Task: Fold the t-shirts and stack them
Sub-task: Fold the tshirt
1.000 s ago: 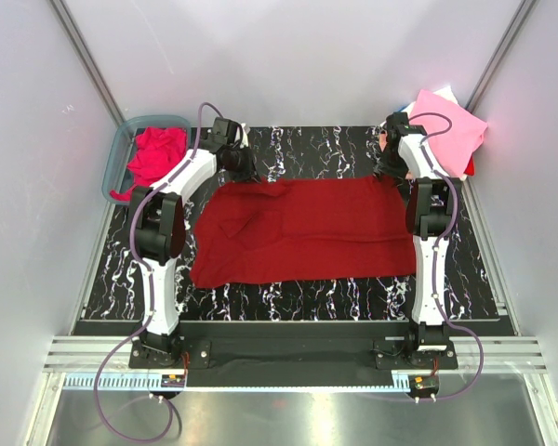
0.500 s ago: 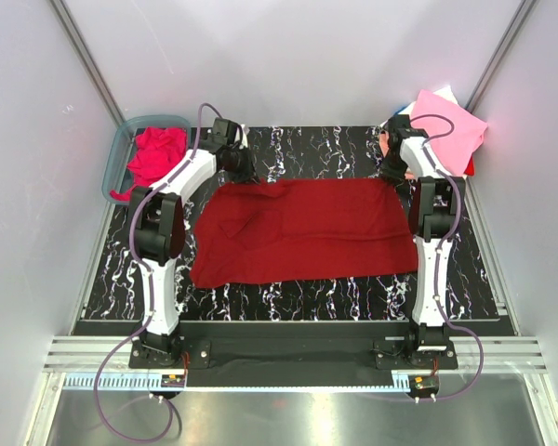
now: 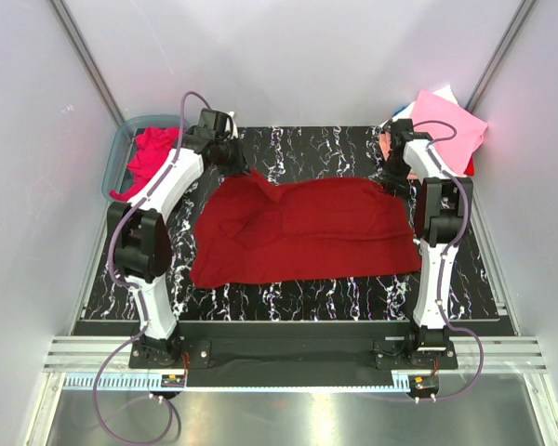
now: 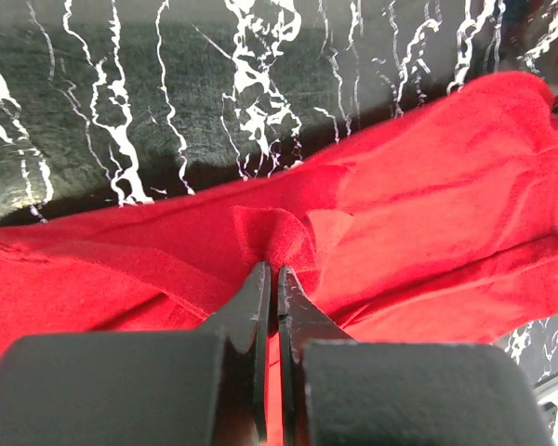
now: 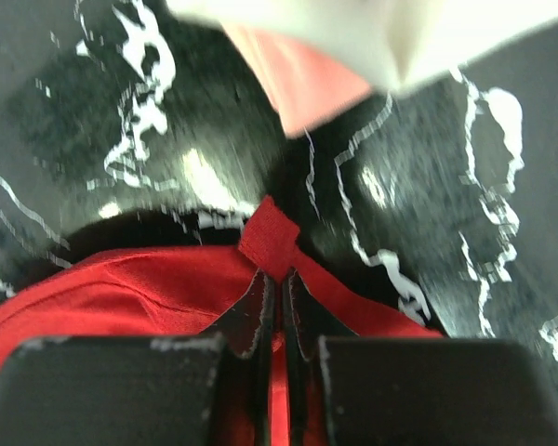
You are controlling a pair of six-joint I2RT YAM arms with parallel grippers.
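Both left gripper (image 4: pixel 271 271) and right gripper (image 5: pixel 280 276) pinch the red shirt (image 3: pixel 302 228) by its far corners; its long axis runs between them, the rest apparently lying nearward of both

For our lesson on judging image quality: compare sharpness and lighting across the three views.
Right wrist view: smeared; the white veins of the table streak, and the pale cloth at the top edge is out of focus. Left wrist view: sharp, with crisp creases in the red shirt. Top view: soft, even light, everything in focus.
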